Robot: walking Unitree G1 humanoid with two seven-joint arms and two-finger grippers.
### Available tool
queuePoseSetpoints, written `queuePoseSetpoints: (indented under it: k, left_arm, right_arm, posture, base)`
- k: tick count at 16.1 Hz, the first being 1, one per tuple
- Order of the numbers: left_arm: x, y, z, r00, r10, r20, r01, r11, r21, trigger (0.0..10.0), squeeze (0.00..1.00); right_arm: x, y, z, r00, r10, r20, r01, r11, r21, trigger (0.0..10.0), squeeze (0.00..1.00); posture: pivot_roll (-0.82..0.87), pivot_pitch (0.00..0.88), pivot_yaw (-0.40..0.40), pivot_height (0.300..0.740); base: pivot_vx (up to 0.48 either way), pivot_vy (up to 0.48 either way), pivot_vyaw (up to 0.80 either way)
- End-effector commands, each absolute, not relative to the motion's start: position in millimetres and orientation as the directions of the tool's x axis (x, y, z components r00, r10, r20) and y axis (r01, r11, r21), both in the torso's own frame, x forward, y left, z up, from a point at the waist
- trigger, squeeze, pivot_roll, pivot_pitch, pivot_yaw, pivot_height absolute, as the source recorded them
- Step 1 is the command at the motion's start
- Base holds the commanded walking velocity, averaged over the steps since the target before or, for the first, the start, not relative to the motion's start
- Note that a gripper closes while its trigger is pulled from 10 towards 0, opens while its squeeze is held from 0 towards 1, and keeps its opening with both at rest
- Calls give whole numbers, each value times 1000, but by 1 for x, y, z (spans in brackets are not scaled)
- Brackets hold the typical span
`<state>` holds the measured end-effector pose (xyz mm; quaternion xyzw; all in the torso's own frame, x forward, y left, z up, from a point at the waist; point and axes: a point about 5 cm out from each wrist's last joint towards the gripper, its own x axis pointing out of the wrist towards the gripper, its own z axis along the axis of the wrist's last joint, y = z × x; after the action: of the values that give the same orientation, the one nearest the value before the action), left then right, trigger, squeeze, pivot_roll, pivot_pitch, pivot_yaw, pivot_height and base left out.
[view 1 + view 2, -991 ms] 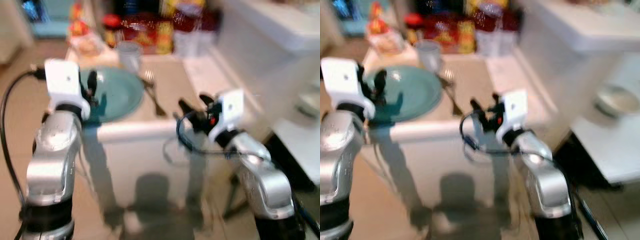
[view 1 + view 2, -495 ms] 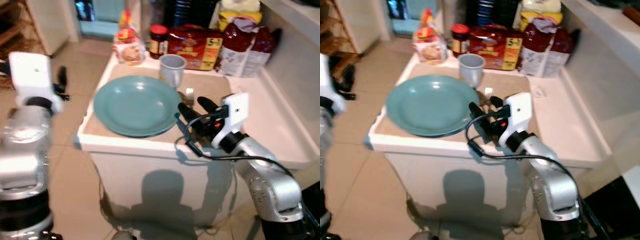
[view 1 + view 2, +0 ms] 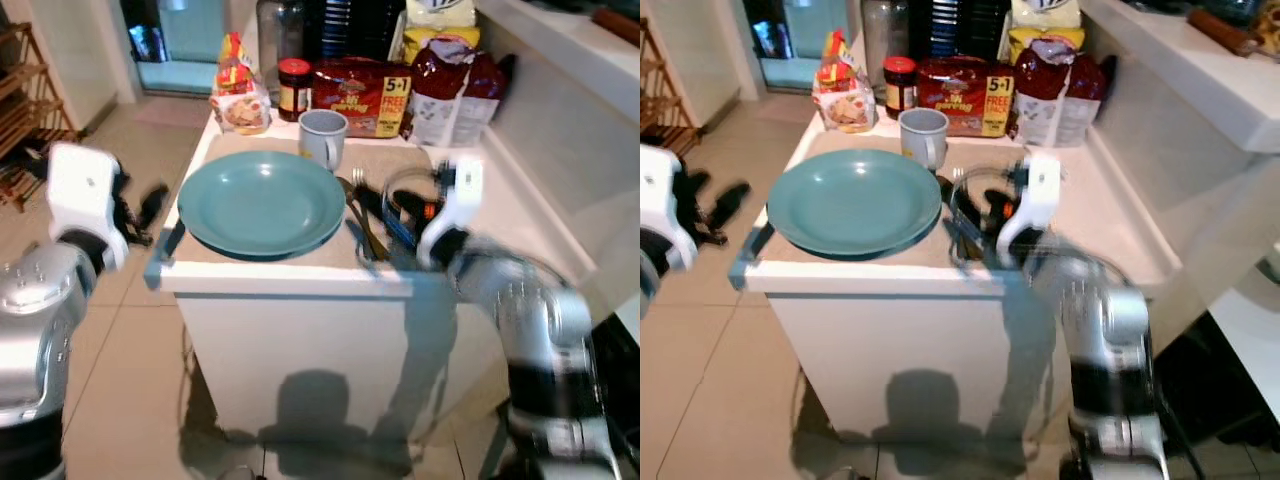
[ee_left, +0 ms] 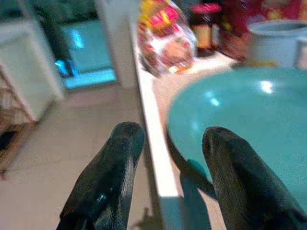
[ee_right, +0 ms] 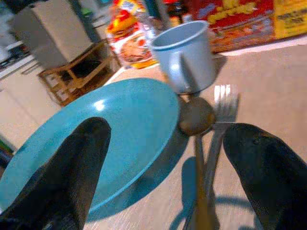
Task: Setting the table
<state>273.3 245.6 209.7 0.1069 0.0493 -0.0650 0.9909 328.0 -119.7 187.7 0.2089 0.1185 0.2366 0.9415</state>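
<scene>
Two silver arms are showing rounded, glossy metal casings, each ending in a white boxy wrist block. The right gripper [image 3: 372, 222] is trailing looped black cable with an orange-red spot (blurred). The left gripper [image 4: 168, 179] is showing two long, matte black fingers [image 4: 112, 177], thick and round-tipped.

Readable print on the counter packaging

The red rectangular food box [image 3: 962, 95] behind the grey mug carries a yellow panel reading "5+1 FREE PACK"; its other lettering is too blurred to read.
</scene>
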Motion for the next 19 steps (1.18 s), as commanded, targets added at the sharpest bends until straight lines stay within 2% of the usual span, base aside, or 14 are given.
queuePoseSetpoints:
  k: [1,2,4,6,11,19]
  left_arm:
    - [272,241,214,981,-172,-95,188,963,196,10000,0]
    - [268,234,217,966,-250,-61,257,955,147,10000,0]
    - [252,218,219,904,-420,-76,426,895,132,10000,0]
    - [240,211,215,856,-501,-128,515,848,125,10000,0]
    - [233,201,214,817,-558,-148,574,812,108,10000,0]
    - [230,195,214,793,-583,-175,603,791,99,10000,0]
  right_arm:
    - [333,-123,181,857,474,-203,-333,809,484,10000,980]
    - [339,-120,185,831,521,-194,-340,752,565,10000,0]
    - [347,-118,188,794,573,-201,-336,691,640,10000,0]
    - [350,-116,190,770,598,-221,-322,663,676,10000,0]
    - [352,-108,185,692,662,-289,-287,619,731,10000,0]
    - [354,-99,181,637,718,-280,-239,530,814,10000,0]
  posture:
    - [24,0,-66,740]
    - [38,0,-83,740]
    - [51,0,-100,740]
    - [59,0,-110,740]
    - [61,0,-116,740]
    - [62,0,-119,740]
  base:
    - [0,0,0]
    - [0,0,0]
    - [0,0,0]
    - [0,0,0]
    - [0,0,0]
    - [0,0,0]
